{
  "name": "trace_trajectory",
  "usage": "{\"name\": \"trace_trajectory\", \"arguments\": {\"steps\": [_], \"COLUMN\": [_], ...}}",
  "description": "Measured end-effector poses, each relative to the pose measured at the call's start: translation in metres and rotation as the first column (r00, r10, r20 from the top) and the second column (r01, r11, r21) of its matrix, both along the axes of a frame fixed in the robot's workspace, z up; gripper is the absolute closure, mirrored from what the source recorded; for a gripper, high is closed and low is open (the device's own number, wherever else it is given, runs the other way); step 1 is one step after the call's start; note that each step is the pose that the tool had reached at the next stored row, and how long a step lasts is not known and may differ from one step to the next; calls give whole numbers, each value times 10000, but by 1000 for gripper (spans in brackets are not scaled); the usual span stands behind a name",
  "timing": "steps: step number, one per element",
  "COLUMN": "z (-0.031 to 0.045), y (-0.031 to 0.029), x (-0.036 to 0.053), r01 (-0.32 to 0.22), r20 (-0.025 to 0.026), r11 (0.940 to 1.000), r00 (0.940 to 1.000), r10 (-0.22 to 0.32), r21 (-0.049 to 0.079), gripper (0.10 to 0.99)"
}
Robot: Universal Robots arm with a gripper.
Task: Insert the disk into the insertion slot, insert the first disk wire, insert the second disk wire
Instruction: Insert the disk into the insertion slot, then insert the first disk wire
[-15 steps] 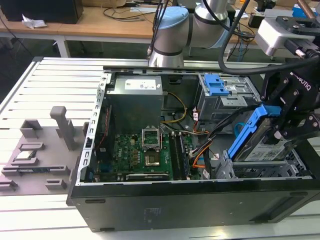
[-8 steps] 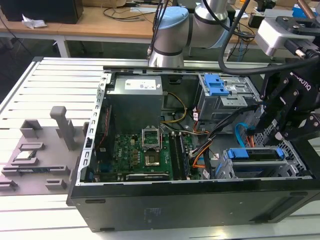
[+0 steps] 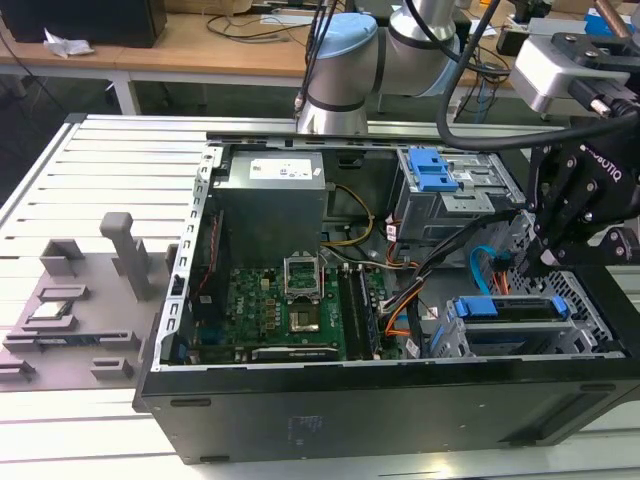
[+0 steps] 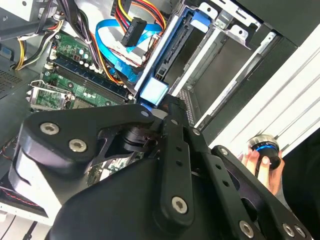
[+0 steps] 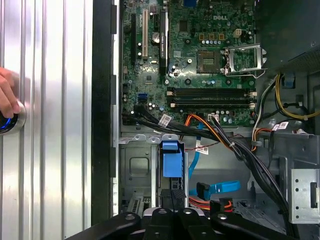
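Note:
The disk (image 3: 520, 312), clipped in its blue frame (image 5: 172, 161), lies inside the silver perforated insertion slot (image 3: 452, 338) at the case's front corner on the exterior view's right. My gripper (image 3: 541, 262) hangs just over the disk's outer end; its black fingers look shut, with the tips right at the blue frame's tab (image 4: 153, 91). Beside the cage, the second disk wire (image 5: 220, 187), a flat blue cable, loops loose. The first disk wire (image 4: 134, 29), an orange, red and black bundle on a dark plug, lies free by that loop.
The open computer case (image 3: 330, 400) lies on a ribbed metal table (image 3: 110, 170). Motherboard (image 5: 200, 60) and black cable bundles (image 5: 240, 150) lie next to the cage. A taller grey bay with blue latch (image 3: 435, 170) stands behind. A person's hand (image 4: 260, 162) rests on a button outside the case.

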State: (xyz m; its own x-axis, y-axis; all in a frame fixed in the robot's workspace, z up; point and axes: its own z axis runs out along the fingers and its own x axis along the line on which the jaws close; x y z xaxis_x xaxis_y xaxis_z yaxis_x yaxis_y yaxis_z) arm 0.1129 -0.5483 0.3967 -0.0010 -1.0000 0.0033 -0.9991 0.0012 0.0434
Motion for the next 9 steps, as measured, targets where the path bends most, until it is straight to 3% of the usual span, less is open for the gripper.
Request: {"name": "trace_trajectory", "arguments": {"steps": [9], "z": [-2], "y": [0], "x": [0], "r01": [0], "r20": [0], "r11": [10000], "r00": [10000], "r10": [0], "r21": [-1], "gripper": [980]}}
